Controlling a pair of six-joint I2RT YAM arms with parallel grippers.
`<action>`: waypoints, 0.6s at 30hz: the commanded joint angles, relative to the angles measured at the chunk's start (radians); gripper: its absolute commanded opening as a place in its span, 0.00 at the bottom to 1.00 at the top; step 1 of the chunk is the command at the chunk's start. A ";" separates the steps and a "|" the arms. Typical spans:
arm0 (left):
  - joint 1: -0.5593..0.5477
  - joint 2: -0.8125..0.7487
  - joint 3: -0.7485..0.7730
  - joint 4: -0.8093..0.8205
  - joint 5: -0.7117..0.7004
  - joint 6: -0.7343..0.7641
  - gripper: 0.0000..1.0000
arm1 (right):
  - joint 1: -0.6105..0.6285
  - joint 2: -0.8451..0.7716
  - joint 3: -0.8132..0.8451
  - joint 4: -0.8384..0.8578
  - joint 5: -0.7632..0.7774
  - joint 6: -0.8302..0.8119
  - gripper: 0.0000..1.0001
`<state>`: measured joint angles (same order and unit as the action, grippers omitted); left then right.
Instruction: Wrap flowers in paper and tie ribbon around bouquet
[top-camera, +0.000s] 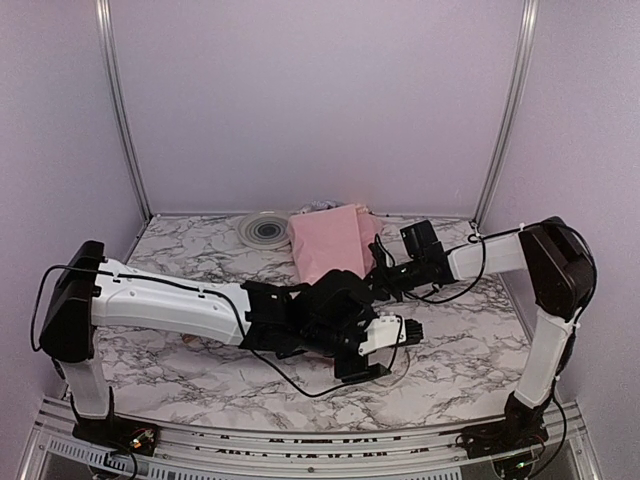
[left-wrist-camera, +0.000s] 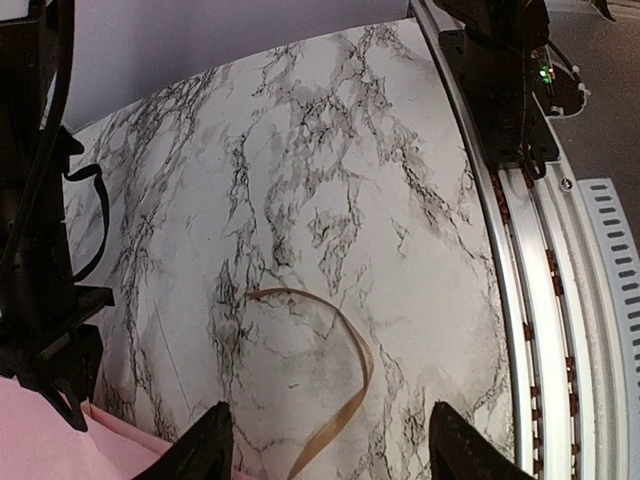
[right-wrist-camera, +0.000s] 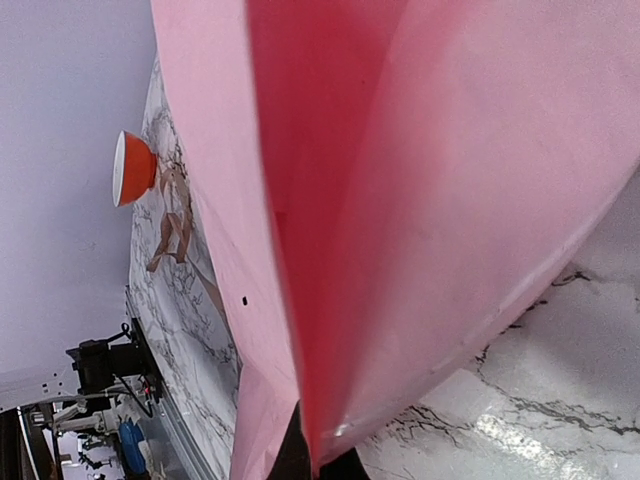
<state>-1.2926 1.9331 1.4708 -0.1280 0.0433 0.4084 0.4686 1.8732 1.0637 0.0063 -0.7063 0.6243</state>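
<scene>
Left arm (top-camera: 170, 305): base at 7 o'clock, upper link upright, white forearm stretched toward 3 o'clock, wrist low near the middle.
Left gripper (left-wrist-camera: 335, 455): fingers (left-wrist-camera: 205, 450) spread wide apart.
Right arm (top-camera: 490, 255): base at 5 o'clock, elbow raised, forearm reaching toward 9 o'clock.
Right gripper (right-wrist-camera: 312, 462): fingers pressed together, pinching a fold of paper (right-wrist-camera: 450, 200).

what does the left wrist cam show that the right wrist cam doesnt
Only the left wrist view: the open left tool, with a loop of the ribbon lying flat just ahead of it. Only the right wrist view: the right tool shut on a fold of the paper, and an orange-red bowl. Both: the marble table, some pink paper and tan ribbon.
</scene>
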 joint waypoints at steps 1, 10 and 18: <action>0.027 -0.115 -0.108 -0.069 0.015 -0.110 0.66 | 0.020 -0.026 0.023 0.018 -0.007 -0.001 0.00; 0.306 -0.245 -0.287 -0.154 -0.048 -0.537 0.52 | 0.054 -0.044 -0.004 0.020 -0.001 0.016 0.00; 0.495 -0.391 -0.398 -0.366 -0.301 -0.887 0.55 | 0.063 -0.043 -0.041 0.043 0.006 0.028 0.00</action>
<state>-0.8490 1.6382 1.1114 -0.3119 -0.1265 -0.2260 0.5179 1.8622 1.0355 0.0238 -0.6910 0.6411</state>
